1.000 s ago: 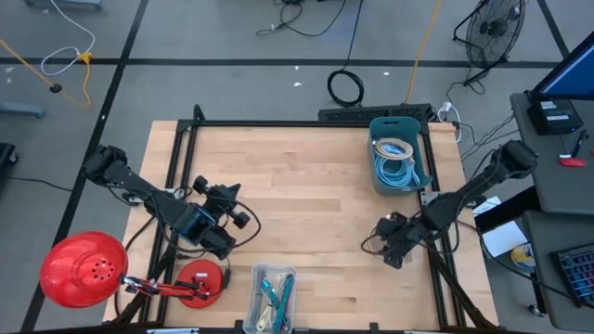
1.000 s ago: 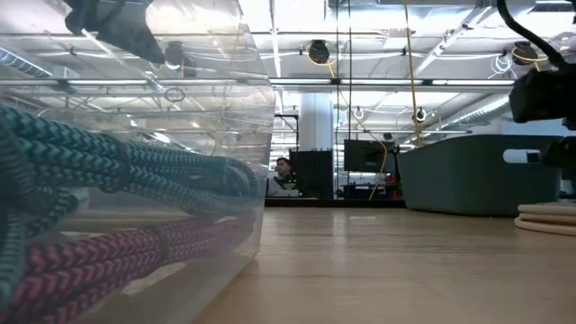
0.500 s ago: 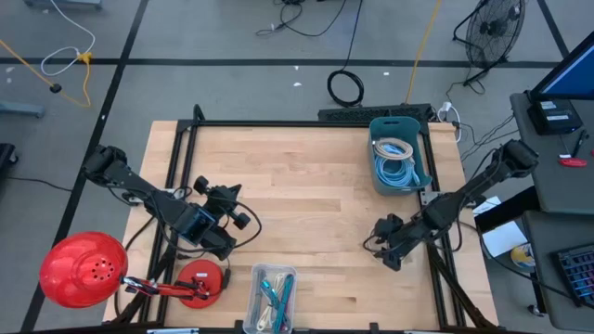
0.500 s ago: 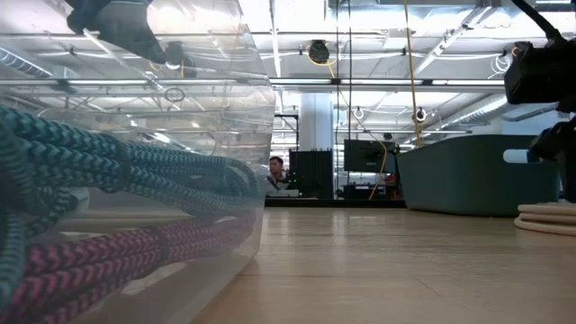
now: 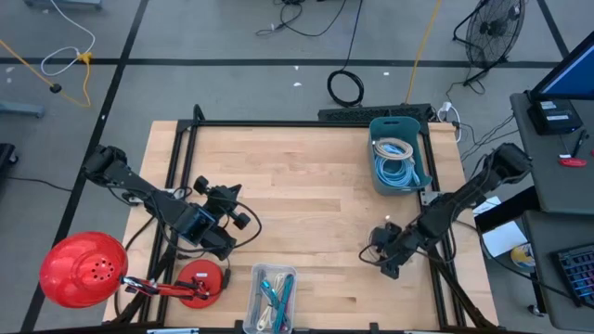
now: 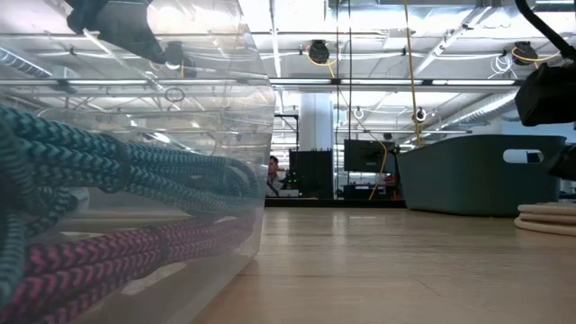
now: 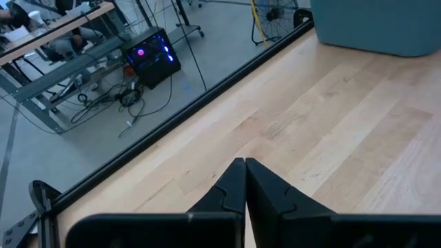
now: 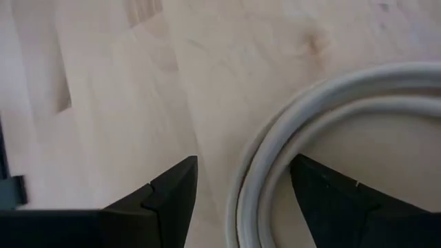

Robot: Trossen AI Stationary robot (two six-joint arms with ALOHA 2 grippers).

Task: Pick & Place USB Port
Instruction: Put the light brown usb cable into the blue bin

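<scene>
A pale grey cable coil lies flat on the wooden table; its edge also shows in the low view. My right gripper is open above the coil at the table's near right, pointing down. One finger is outside the loop and the other finger is over its inside, with the strands running between them. I cannot tell whether they touch it. My left gripper is shut on nothing and waits over the middle of the table's left side.
A blue-grey bin holding coiled cables stands at the far right. A clear box of braided teal and pink cables sits at the near edge. A red lamp is at the near left. Bare wood lies in the middle.
My right gripper has moved a little toward the table's near edge and slightly left.
</scene>
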